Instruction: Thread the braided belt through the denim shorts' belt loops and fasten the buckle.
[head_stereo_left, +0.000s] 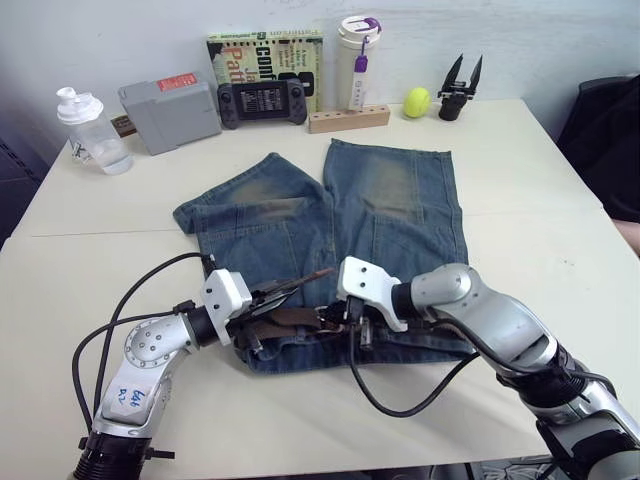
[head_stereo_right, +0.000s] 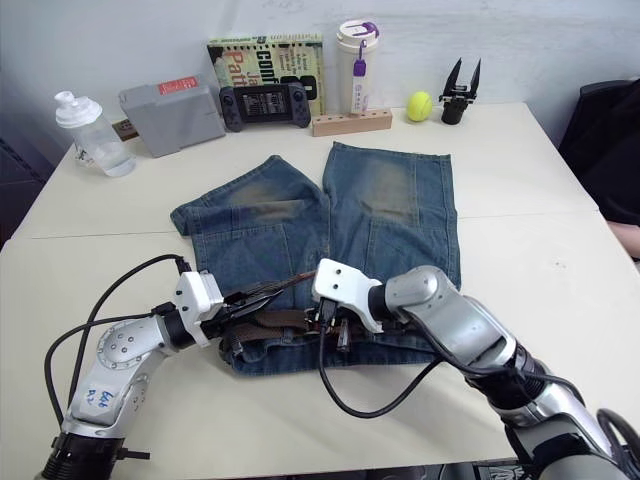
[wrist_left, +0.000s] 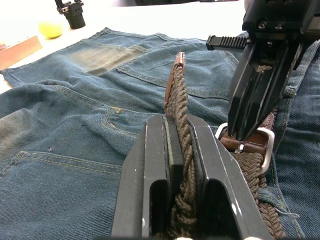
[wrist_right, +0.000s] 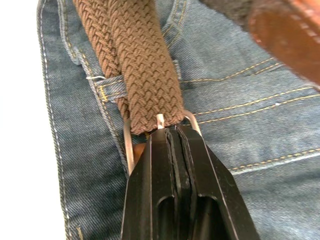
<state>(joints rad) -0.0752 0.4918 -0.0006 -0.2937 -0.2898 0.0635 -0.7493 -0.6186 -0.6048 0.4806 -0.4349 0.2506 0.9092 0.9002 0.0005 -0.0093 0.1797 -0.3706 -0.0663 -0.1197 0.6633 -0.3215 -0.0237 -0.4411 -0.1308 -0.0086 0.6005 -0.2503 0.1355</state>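
The denim shorts (head_stereo_left: 400, 200) lie flat on the white table, waistband toward me. Along the waistband runs the braided belt (head_stereo_left: 290, 318), passing under a belt loop (wrist_right: 107, 92). My left gripper (head_stereo_left: 275, 295) is shut on the belt's free end, and the dark leather tip (wrist_left: 177, 65) sticks up past its fingers. Just to the right, my right gripper (head_stereo_left: 350, 318) is shut on the silver buckle (wrist_left: 268, 145), its fingertips pressed at the frame and pin (wrist_right: 159, 120). The two grippers are a few centimetres apart over the waistband's middle.
At the table's back stand a clear bottle (head_stereo_left: 90, 130), a grey box (head_stereo_left: 170, 112), a game console (head_stereo_left: 263, 103), a book (head_stereo_left: 265, 50), a tumbler (head_stereo_left: 358, 60), a wooden block (head_stereo_left: 348, 119), a yellow ball (head_stereo_left: 417, 101) and a spare black gripper (head_stereo_left: 460, 90).
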